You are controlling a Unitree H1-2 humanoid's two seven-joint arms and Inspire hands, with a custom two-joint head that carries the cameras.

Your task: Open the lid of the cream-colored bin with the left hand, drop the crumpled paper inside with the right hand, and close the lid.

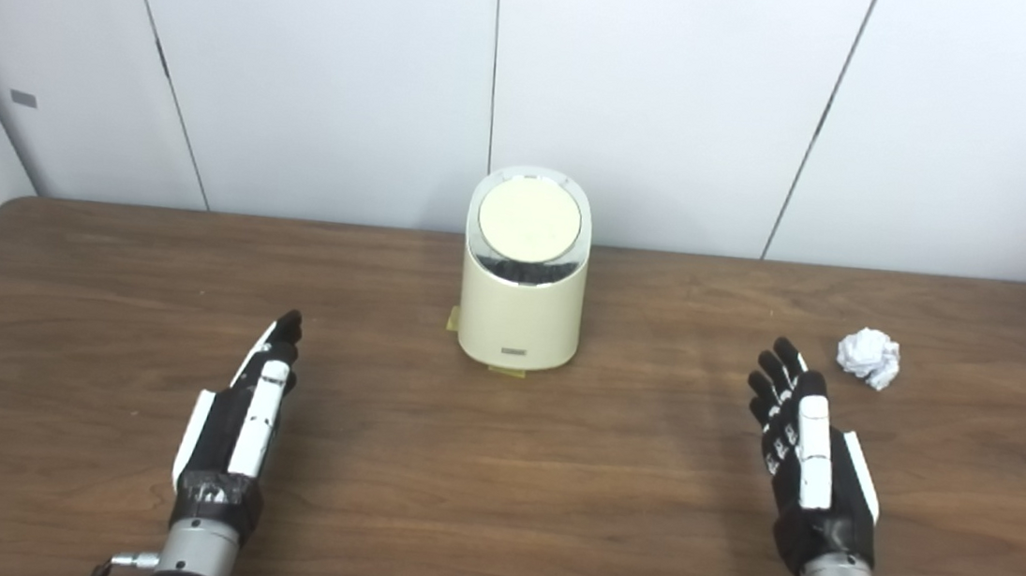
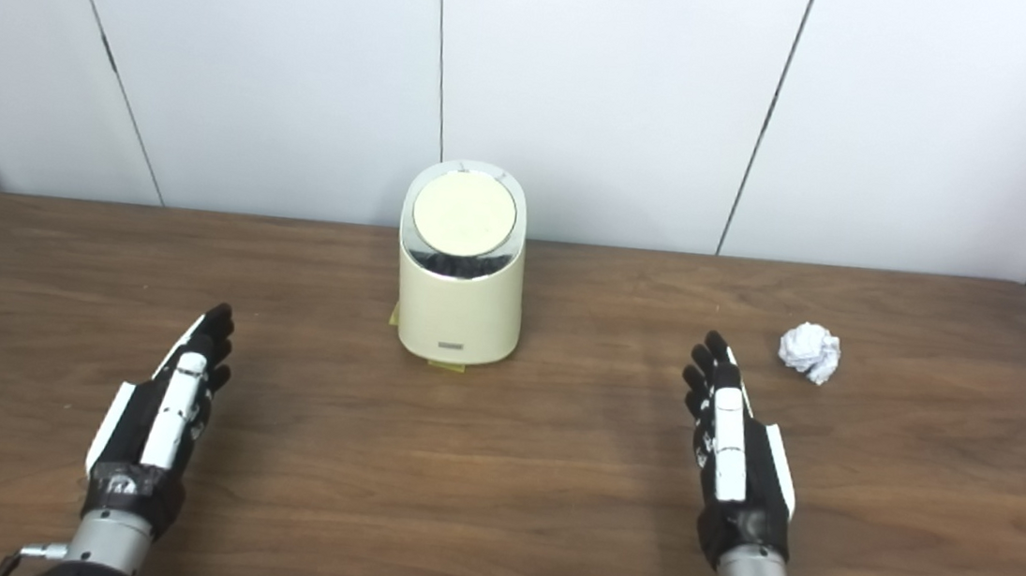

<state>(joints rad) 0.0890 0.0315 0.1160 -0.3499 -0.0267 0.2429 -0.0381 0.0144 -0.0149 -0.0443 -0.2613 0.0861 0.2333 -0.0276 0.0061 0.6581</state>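
Observation:
A cream-colored bin stands upright at the middle of the table, near the back. Its round lid lies shut on top. A ball of crumpled white paper rests on the table to the right. My left hand hovers low at the front left, open with fingers stretched forward, well apart from the bin. On the other side, my right hand is open too, holding nothing, a short way in front and left of the paper.
The brown wooden table runs back to a white panelled wall. Small yellow tape pieces show under the bin's base.

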